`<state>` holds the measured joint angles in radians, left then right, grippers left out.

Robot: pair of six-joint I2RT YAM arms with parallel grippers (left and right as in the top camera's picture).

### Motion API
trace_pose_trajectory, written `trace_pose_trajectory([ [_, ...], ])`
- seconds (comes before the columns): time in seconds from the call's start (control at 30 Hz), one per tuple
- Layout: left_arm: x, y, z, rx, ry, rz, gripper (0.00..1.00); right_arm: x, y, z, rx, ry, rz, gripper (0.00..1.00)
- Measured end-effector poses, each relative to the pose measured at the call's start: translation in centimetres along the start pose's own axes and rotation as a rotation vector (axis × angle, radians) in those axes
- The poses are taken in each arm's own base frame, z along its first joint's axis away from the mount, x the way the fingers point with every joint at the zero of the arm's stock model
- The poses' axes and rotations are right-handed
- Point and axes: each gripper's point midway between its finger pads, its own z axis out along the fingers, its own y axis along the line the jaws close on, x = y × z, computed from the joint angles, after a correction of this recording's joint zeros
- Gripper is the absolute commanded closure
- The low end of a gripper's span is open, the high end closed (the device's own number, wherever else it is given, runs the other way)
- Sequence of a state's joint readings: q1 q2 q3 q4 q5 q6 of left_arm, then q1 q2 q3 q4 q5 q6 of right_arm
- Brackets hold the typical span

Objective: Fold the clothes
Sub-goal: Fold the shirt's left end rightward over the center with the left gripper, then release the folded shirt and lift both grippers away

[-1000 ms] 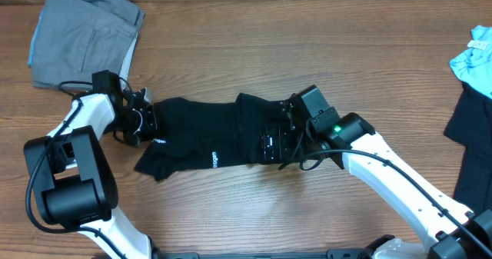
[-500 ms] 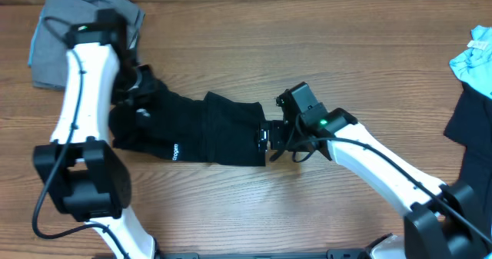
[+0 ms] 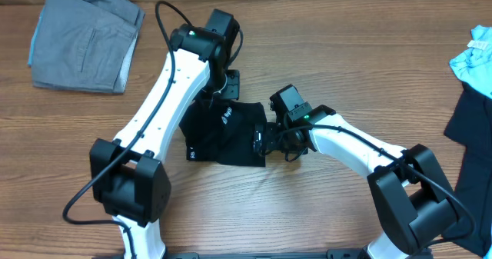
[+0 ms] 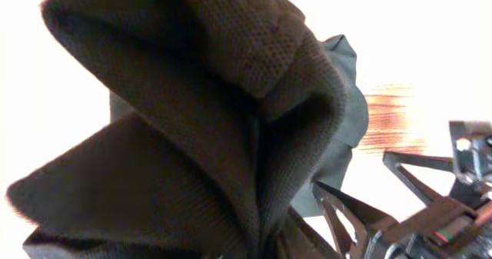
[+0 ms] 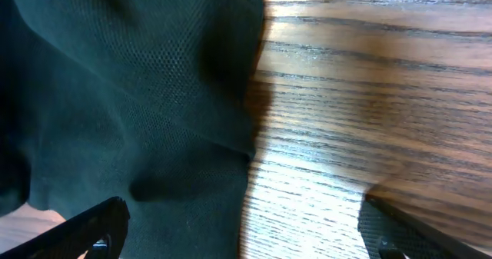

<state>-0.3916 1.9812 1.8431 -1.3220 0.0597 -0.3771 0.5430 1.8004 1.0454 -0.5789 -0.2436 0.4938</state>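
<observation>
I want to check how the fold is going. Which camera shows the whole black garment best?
Overhead: the black garment lies bunched on the table, with nearly its whole outline visible. The left wrist shows only folds of its fabric up close; the right wrist shows only one edge against the wood.

My right gripper (image 5: 247, 232) is hanging with its fingers spread wide, one sitting over the black garment (image 5: 115, 97), the other over bare wooden table (image 5: 377, 97), the fabric's edge running between them.
</observation>
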Motion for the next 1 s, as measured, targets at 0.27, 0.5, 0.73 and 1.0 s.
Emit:
trace_pose_trajectory([
  [0.27,-0.6,-1.5,3.2,0.063,0.051,0.003,0.57,0.2,0.2,0.0,-0.017,0.012,0.003,0.00],
  [0.5,-0.8,-4.6,2.9,0.161,0.032,0.085,0.48,0.9,-2.5,-1.5,0.020,0.068,0.148,0.00],
  [0.73,-0.5,2.9,0.1,0.011,0.095,-0.057,0.27,-1.6,-2.6,-9.1,-0.055,-0.109,0.208,0.00],
  [1.0,0.3,12.4,1.3,0.047,0.183,-0.184,0.26,-1.1,-1.4,-9.6,-0.074,-0.113,0.176,0.00],
])
